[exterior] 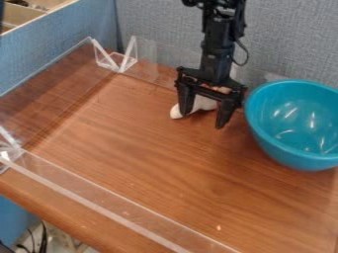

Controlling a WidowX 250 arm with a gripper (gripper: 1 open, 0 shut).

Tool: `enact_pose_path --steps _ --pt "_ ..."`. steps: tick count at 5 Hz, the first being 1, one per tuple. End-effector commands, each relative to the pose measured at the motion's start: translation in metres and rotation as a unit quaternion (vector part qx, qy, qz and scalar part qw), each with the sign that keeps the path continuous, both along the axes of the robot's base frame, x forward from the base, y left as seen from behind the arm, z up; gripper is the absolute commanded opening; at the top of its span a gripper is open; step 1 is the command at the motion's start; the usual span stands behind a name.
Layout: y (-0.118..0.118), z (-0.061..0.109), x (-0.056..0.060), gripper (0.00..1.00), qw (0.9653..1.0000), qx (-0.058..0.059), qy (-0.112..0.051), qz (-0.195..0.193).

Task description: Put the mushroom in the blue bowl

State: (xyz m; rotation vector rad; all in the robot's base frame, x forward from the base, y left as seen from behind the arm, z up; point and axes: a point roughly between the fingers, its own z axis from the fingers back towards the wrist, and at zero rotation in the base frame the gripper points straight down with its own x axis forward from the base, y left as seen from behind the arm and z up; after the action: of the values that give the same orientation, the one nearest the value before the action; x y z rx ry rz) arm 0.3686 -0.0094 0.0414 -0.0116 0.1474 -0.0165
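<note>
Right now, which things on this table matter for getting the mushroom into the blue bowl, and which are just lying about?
For the job:
mushroom
blue bowl
gripper, open, in front of the mushroom

Just lying about:
clear plastic barrier around the wooden table
clear plastic stand in the far corner

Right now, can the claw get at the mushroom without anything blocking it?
Probably yes. The claw hangs open, pointing down, with its left finger in front of the mushroom on the table. Nothing lies between them, and the blue bowl sits clear to one side. Whether it is low enough to close is hard to tell.
</note>
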Motion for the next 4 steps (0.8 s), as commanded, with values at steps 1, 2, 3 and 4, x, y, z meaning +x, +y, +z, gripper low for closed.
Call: enact_pose_path --steps 1,2,3,4 --pt "0.0053 0.0199 0.0168 1.00 0.9991 0.000 -0.041 0.007" --pt "0.0065 0.0185 0.0185 1.00 0.9990 -0.003 -0.044 0.007" --pt "0.0077 0.0172 0.0201 1.00 0.9988 -0.005 -0.048 0.007" --pt "0.0085 0.0155 0.0219 1.00 0.9987 -0.006 -0.051 0.008"
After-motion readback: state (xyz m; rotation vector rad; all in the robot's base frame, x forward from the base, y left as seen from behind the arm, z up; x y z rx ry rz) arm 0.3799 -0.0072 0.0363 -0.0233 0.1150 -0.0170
